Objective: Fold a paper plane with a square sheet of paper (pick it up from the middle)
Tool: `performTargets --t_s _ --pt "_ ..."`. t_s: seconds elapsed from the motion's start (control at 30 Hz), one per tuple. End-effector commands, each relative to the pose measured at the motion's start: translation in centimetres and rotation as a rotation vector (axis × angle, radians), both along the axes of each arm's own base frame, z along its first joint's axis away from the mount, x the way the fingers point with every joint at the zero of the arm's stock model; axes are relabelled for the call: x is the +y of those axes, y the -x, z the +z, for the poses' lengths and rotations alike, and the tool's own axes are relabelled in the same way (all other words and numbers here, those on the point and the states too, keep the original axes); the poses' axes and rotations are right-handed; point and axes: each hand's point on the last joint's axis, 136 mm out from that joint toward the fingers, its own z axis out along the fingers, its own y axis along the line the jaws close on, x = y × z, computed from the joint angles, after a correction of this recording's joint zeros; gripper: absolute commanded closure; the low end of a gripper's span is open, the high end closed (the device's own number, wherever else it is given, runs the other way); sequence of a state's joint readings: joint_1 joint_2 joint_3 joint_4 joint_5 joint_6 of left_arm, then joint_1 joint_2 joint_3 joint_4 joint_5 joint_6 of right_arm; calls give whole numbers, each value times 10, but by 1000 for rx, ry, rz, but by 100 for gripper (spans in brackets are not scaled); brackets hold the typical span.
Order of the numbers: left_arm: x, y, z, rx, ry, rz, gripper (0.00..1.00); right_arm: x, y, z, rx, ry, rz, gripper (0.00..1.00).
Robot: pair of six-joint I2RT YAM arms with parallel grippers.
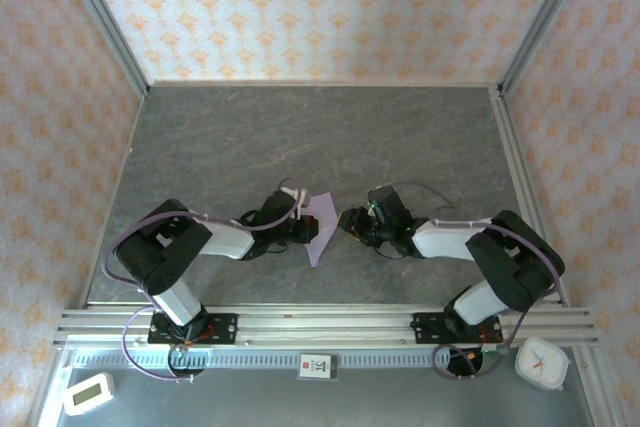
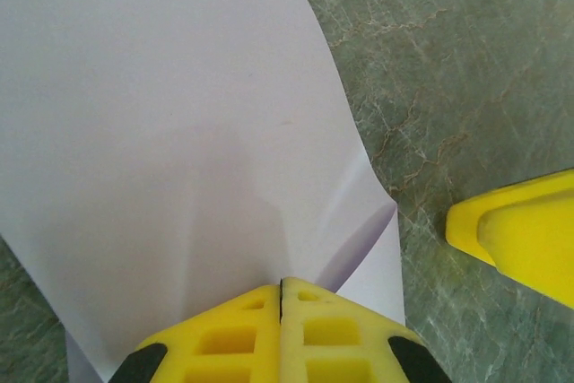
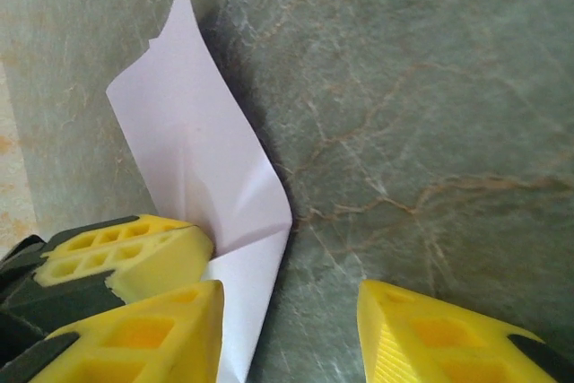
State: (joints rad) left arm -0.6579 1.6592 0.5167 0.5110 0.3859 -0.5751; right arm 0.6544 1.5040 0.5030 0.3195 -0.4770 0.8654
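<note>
Pinching the folded square sheet of paper [image 2: 179, 132] low over the table [image 1: 300, 137], the left gripper [image 2: 281, 291] is clamped on it; the right gripper [image 3: 287, 338] stands apart, the paper's edge just inside 1 finger.

- Two robot arms, a left arm [image 1: 175, 247] and a right arm [image 1: 500, 257]
- One sheet of pale lilac paper [image 1: 322, 217]
- One grey marbled table [image 1: 320, 137]
- One small white clock [image 1: 541, 363], near right
- One small white display box [image 1: 88, 393], near left
- One white label [image 1: 315, 365] on the front rail [image 1: 400, 319]
</note>
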Motion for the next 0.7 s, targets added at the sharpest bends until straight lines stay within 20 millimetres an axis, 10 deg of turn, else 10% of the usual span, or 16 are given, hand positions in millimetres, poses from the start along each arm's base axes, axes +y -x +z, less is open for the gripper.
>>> performTargets --t_s 0.0,0.37,0.67 --pt "9 7 -9 14 5 7 100 15 -9 12 -29 -29 20 60" --pt "9 11 -10 8 40 -12 100 35 -11 4 -5 -7 54 60" --pt "10 10 -9 4 54 -13 100 13 -4 4 -10 46 -3 54"
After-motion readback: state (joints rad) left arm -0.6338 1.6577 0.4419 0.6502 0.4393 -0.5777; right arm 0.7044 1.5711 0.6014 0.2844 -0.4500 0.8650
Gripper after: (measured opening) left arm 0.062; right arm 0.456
